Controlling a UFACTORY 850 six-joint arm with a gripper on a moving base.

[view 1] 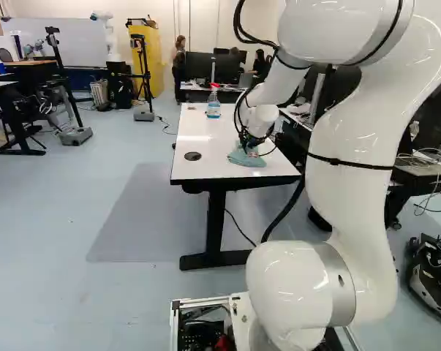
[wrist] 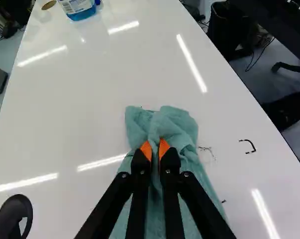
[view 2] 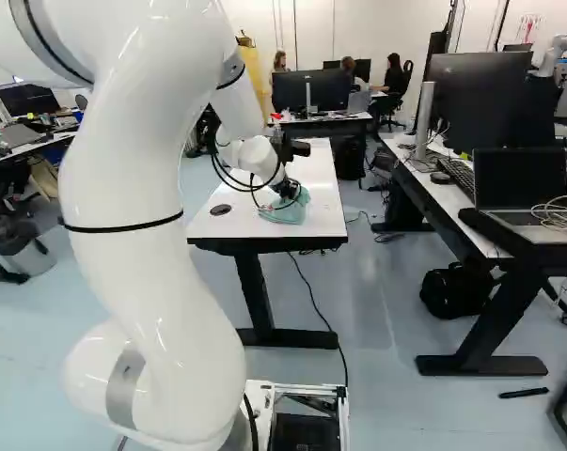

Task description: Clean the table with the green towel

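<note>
Well, left of the tool (view 2: 288, 189) and close beside it, a round black piece (view 1: 193, 156), probably a cable cover, sits in the white surface (wrist: 80, 124). Well ahead on that same side stands a spray bottle (view 1: 213, 108) with blue liquid. The tool (wrist: 155, 149) is clenched on the green towel (wrist: 162, 124), bunched between its fingers and spread on the surface beneath. To its right are a faint scribble (wrist: 207, 150), a dark speck (wrist: 224, 201) and, farther out, a hooked black mark (wrist: 249, 146).
</note>
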